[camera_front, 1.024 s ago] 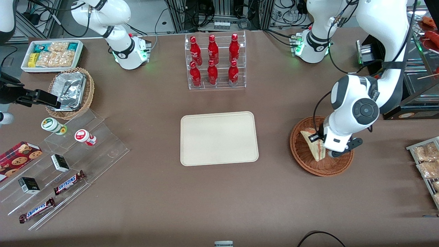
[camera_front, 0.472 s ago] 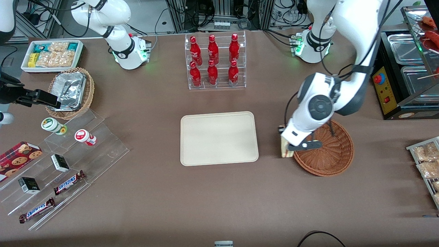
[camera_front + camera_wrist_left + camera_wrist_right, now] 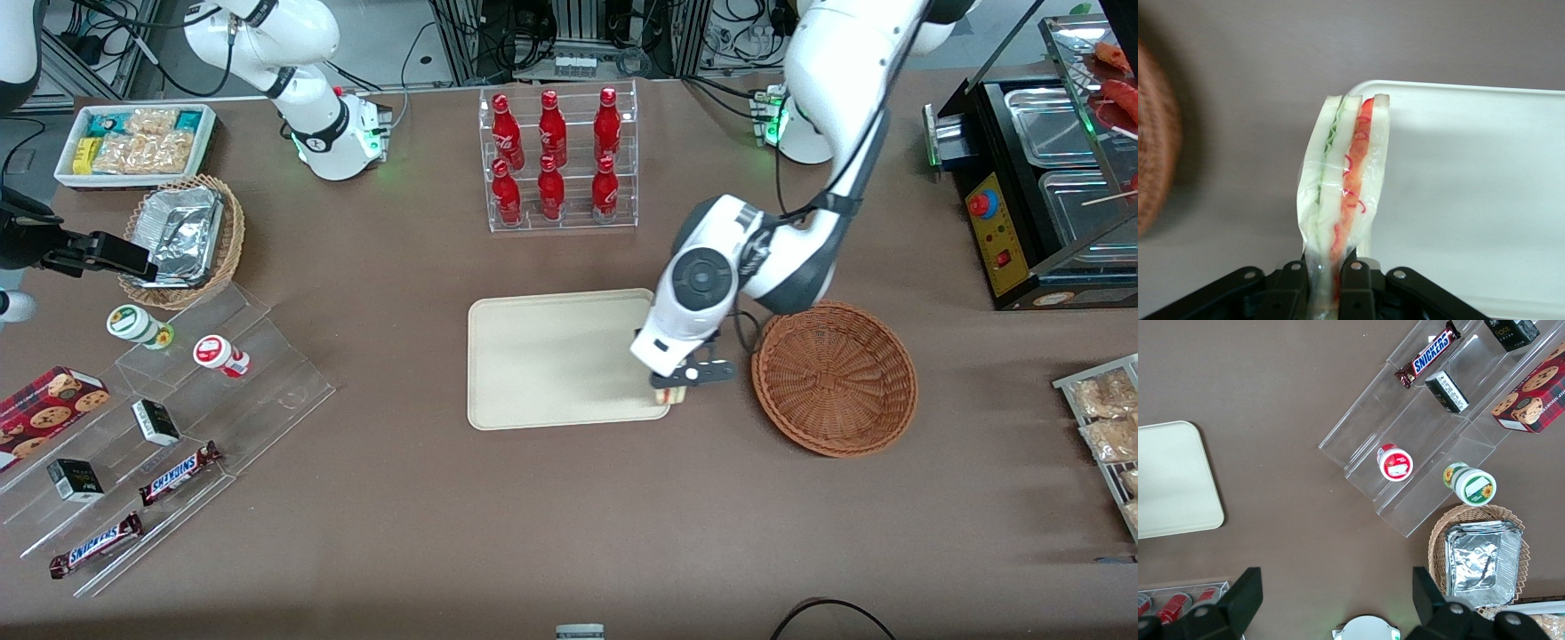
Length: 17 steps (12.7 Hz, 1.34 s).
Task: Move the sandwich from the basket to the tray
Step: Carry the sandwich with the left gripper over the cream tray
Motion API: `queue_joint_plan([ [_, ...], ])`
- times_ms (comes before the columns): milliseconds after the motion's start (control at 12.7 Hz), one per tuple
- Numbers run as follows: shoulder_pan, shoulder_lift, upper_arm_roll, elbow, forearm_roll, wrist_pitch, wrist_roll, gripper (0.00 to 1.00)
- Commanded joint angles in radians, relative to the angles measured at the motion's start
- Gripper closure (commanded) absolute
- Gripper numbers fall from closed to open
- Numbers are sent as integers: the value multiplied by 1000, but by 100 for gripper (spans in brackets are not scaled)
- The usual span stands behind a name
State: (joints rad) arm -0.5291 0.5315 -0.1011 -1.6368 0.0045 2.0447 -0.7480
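Observation:
My gripper (image 3: 673, 384) (image 3: 1328, 283) is shut on the sandwich (image 3: 1341, 193), a wrapped wedge of pale bread with green and red filling. It hangs over the tray's corner nearest the basket. In the front view only a bit of the sandwich (image 3: 674, 396) shows under the wrist. The cream tray (image 3: 551, 356) (image 3: 1471, 187) lies flat with nothing on it. The reddish-brown wicker basket (image 3: 834, 378) (image 3: 1155, 173) sits beside the tray, toward the working arm's end of the table, with nothing in it.
A clear rack of red bottles (image 3: 556, 160) stands farther from the front camera than the tray. A tan wicker basket with foil trays (image 3: 182, 236), a white snack bin (image 3: 133, 142) and acrylic steps with snacks (image 3: 169, 427) lie toward the parked arm's end.
The gripper has lifted the sandwich out of the basket and carried it sideways to the tray's near corner. The basket now holds nothing.

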Motion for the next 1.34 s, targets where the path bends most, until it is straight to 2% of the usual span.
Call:
queue_joint_plan([
  [0, -77, 100, 14, 147, -6, -38, -105, 100],
  [551, -204, 254, 14, 328, -8, -35, -258, 100],
  [1260, -227, 329, 14, 393, -1, -29, -362, 100],
])
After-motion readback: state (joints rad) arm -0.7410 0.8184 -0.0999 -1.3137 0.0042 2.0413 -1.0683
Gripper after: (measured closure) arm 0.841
